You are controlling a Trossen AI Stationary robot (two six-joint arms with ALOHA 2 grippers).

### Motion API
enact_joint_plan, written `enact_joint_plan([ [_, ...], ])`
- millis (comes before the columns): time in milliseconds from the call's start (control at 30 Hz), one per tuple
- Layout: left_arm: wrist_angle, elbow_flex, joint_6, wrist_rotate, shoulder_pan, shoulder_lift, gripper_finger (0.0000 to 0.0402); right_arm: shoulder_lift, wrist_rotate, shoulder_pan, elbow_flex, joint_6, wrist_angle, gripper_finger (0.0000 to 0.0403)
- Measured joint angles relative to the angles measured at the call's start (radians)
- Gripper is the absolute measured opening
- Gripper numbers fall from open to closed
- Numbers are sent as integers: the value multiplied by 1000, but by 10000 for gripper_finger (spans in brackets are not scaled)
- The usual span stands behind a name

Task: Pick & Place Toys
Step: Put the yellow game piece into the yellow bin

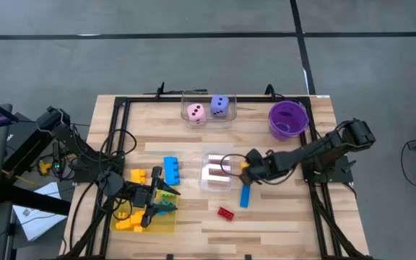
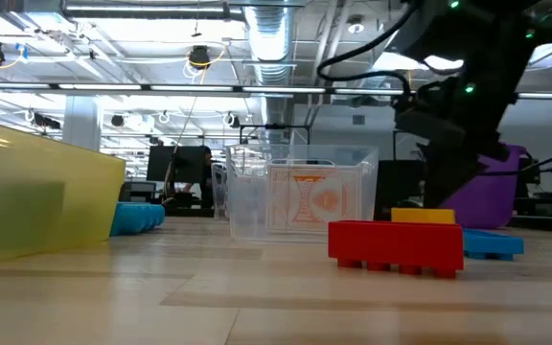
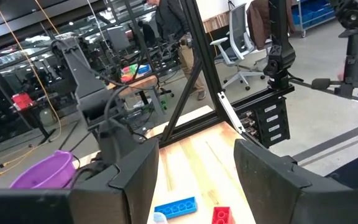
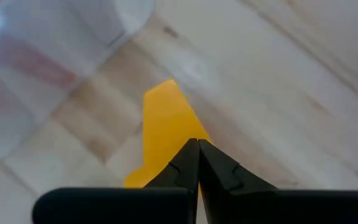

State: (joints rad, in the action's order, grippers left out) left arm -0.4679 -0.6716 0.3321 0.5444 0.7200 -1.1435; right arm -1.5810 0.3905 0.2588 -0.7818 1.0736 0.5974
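My right gripper is shut, slanting down beside a clear box, its tips on a flat yellow piece. A blue brick and a red brick lie flat on the table nearer the front. My left gripper stands open and level above the yellow tray, which holds yellow bricks and other toys. Its fingers hold nothing. Another blue brick and a yellow brick lie beside the tray. A pink die and a purple die sit in a clear box at the back. My right gripper's shut fingertips meet the yellow piece near one edge, coming from above and slanting down. No gap shows between the fingers. Whether they pinch a thin part or only press on it, I cannot tell. The red brick hides the piece's underside in the low view.
A purple bowl stands at the back right. A black frame runs around the table's edges. Bare wood lies along the front right of the table.
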Motion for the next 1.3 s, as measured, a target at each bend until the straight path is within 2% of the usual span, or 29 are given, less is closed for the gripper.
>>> enact_joint_plan([
  [200, 0, 0, 0, 0, 0, 0, 204, 6, 39, 101, 0, 78, 50, 9],
  [333, 0, 0, 0, 0, 0, 0, 204, 47, 45, 161, -19, 135, 137, 44],
  [433, -1, 0, 0, 0, 0, 0, 204, 95, 78, 195, -32, 165, 163, 92],
  [567, -1, 0, 0, 0, 0, 0, 204, 133, 105, 209, -33, 158, 156, 180],
  [733, -1, 0, 0, 0, 0, 0, 204, 120, 42, 201, -34, 81, 135, 292],
  [867, -2, 0, 0, 0, 0, 0, 204, 95, 12, 185, -35, -3, 95, 348],
  [1000, -4, 0, 0, 0, 0, 0, 204, 84, 1, 160, -35, -31, 100, 372],
  [1300, -3, 0, 0, 0, 0, 0, 204, 86, -28, 124, -22, -125, 84, 372],
])
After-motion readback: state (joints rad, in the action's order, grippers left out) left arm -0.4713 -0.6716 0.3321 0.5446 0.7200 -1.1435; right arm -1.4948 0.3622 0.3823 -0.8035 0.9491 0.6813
